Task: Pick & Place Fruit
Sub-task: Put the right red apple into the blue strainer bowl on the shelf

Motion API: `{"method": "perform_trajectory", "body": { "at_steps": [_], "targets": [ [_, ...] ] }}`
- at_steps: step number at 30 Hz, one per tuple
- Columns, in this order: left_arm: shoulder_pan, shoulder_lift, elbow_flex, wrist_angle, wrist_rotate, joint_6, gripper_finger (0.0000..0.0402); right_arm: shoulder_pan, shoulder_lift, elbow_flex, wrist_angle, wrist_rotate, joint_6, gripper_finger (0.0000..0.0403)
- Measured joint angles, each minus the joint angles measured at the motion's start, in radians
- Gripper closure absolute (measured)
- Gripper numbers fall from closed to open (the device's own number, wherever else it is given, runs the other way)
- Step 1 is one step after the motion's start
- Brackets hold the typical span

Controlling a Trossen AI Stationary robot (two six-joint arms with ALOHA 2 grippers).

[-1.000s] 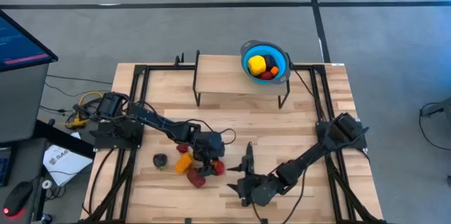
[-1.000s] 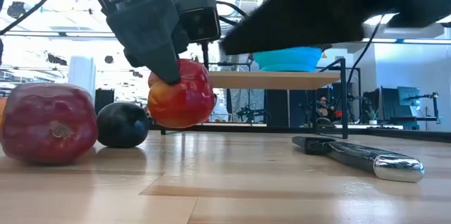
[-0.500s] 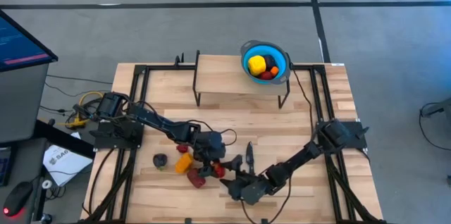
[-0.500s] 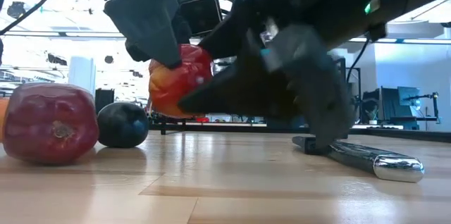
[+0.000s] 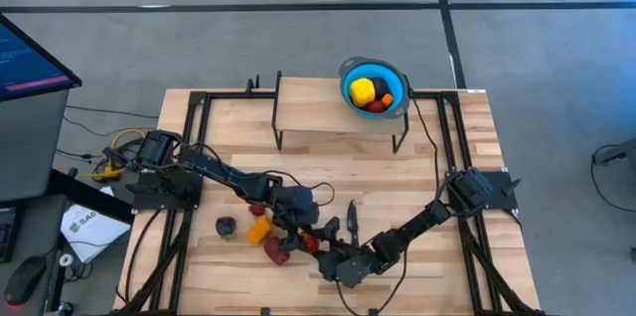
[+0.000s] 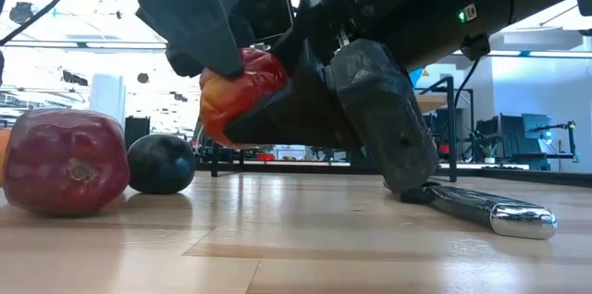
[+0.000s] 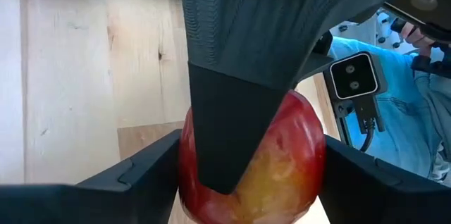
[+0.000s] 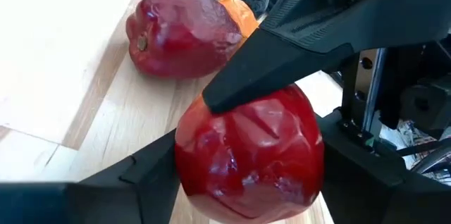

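Left gripper: reaching over the front middle of the counter, its jaws pinching a red-and-yellow apple and holding it clear of the wood.
Apple in the wrist views: the left wrist view is showing one dark finger lying across its skin; the right wrist view is showing the fruit sitting between that arm's own two fingers.
Right gripper: meeting the left one at the same apple, jaws spread on either side of it; whether they are touching it, I cannot tell.
Remaining fruit on the counter: a dark red piece is lying just beside a dark purple one in the low view; an orange piece is sitting between them and the left arm in the high view.
Bowl: a blue bowl with a grey rim is standing at the right end of a small raised wooden shelf at the back, holding a yellow piece and orange-red pieces.
Knife: lying flat on the counter, just beside the right gripper.
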Motion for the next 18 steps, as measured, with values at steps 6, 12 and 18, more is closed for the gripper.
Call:
{"method": "perform_trajectory", "body": {
  "at_steps": [6, 12, 18],
  "targets": [
    [0.004, -0.001, 0.002, 0.048, -0.002, 0.028, 0.0074, 0.005, 0.000, 0.000, -0.029, -0.025, 0.132, 0.0145],
    [0.033, -0.016, 0.002, 0.070, -0.002, 0.059, 0.0023, 0.037, -0.009, 0.000, -0.082, -0.026, 0.316, 0.0144],
    [0.062, -0.088, 0.002, 0.054, -0.032, 0.164, 0.0011, 0.104, -0.104, 0.000, -0.300, -0.027, 0.613, 0.0144]
  ]
}}
